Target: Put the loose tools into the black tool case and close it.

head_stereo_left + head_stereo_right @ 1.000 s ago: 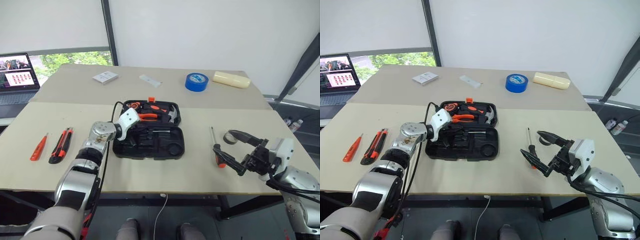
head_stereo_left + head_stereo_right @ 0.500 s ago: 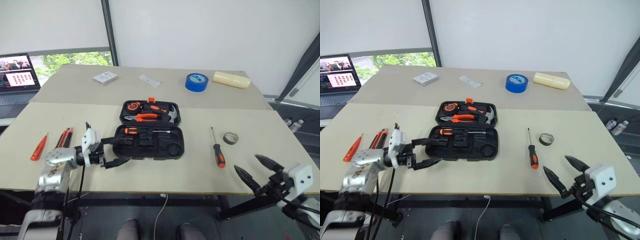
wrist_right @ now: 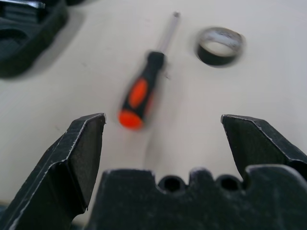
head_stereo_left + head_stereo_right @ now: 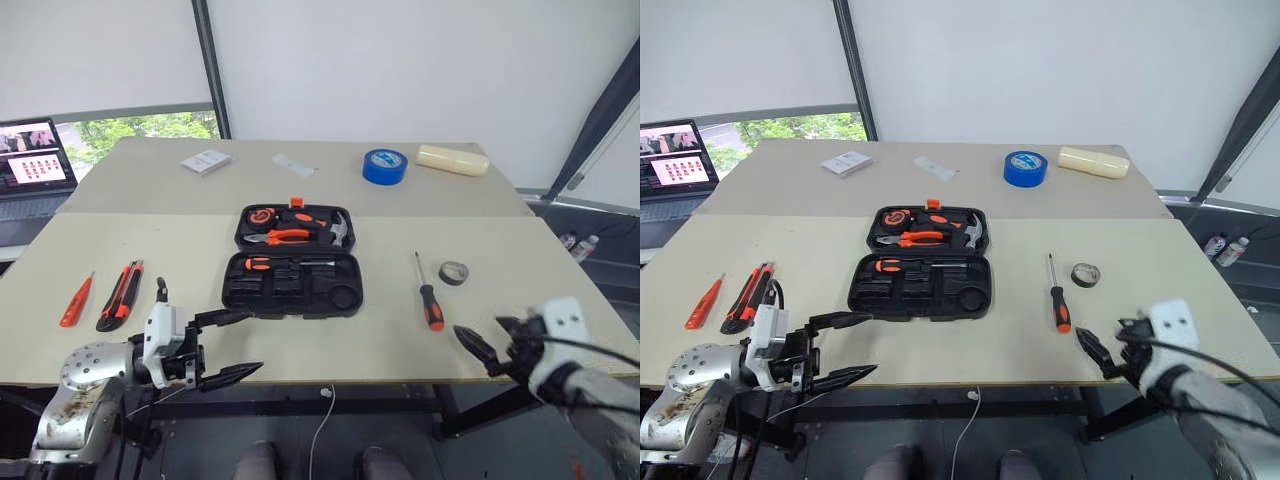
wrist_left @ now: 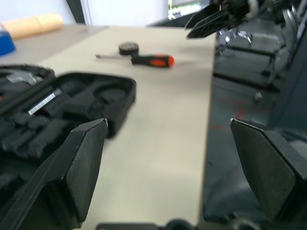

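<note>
With both jaws spread wide and empty, the right gripper (image 3: 162, 143) should straddle the screwdriver (image 3: 142, 91) handle squarely before closing.

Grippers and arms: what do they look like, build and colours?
Left gripper: two black, tapered, pointed fingers on a white block, behind it a scuffed silver-grey rounded arm segment with a black cable. Right gripper: the same black fingers, with a white housing and a grey arm with black cables looping over it.
</note>
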`<state>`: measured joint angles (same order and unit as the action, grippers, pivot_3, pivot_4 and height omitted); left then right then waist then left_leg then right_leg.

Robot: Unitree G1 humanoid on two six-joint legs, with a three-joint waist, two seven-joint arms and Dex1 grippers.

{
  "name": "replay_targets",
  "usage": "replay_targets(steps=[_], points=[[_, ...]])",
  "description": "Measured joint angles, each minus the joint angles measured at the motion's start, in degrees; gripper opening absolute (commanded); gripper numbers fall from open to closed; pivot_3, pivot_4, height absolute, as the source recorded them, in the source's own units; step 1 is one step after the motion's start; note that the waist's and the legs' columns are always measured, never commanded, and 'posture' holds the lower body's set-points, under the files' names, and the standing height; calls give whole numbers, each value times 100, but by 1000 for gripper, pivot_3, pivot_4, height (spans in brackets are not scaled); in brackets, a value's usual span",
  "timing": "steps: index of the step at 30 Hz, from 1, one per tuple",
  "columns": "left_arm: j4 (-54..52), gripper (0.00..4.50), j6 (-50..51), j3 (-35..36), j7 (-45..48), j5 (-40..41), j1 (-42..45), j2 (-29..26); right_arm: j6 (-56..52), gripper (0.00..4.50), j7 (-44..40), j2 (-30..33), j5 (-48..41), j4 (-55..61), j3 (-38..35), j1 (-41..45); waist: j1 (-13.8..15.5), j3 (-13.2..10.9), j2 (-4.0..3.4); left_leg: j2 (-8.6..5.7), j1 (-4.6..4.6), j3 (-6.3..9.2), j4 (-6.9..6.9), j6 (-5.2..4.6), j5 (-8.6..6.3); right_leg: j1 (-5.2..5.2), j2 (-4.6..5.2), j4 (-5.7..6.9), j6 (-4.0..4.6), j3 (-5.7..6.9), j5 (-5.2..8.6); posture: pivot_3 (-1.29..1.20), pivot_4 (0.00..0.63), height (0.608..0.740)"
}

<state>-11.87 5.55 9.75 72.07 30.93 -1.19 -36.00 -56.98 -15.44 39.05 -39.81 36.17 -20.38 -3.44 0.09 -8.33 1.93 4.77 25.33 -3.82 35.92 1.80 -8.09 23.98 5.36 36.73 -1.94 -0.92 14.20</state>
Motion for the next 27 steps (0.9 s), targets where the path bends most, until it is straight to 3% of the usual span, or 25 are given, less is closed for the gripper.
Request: replay_targets(steps=[2,7,8,9,13,18,23,27], points=[[-9,4379,84,-68,-81,23,13,27,-389,4500,79,147,42,-325,351,644,-3,1,4,0,28,2,-2,-49,28,0,-8,-1,0,-8,3,0,150,740],[-6,4379,36,-222,-225,-27,6,174,-1152,4500,277,280,457,-1359,1167,1690,9,1,5,-4,60,7,-4,-61,23,21,-13,1,-2,-10,-16,0,150,740],[-2,4500,-23,-233,-273,-58,-4,195,-1282,3996,315,186,509,-1571,1279,1893,8,1,5,-4,63,10,-4,-62,22,23,-14,1,-9,-9,-19,0,150,740],[-2,4500,-72,-242,-297,-81,10,200,-1368,3872,324,91,539,-1705,1335,2039,6,0,5,-3,65,12,-3,-62,22,25,-16,2,-10,-8,-20,0,150,740],[7,4500,-267,-242,-377,-175,24,209,-1585,2540,323,-36,689,-2005,1619,2334,14,0,5,-4,66,15,0,-61,22,22,-15,1,-6,-6,-16,0,150,740],[-6,4500,-259,-228,-494,-127,15,211,-1543,1030,420,-462,811,-2027,1414,2311,13,0,6,-2,67,15,5,-61,23,21,-17,1,-5,-6,-2,0,150,740],[-41,4500,-17,-88,-795,153,-23,326,-801,1044,97,-628,810,-1581,1201,1853,18,0,5,-1,69,15,5,-61,23,23,-17,1,-25,-6,3,0,150,740],[-208,4500,378,197,-1478,467,-41,496,1217,1044,-1881,-284,778,-1532,1369,2467,-101,-20,-23,-1,61,16,8,-62,23,24,-21,2,-38,-10,-4,0,150,740]])
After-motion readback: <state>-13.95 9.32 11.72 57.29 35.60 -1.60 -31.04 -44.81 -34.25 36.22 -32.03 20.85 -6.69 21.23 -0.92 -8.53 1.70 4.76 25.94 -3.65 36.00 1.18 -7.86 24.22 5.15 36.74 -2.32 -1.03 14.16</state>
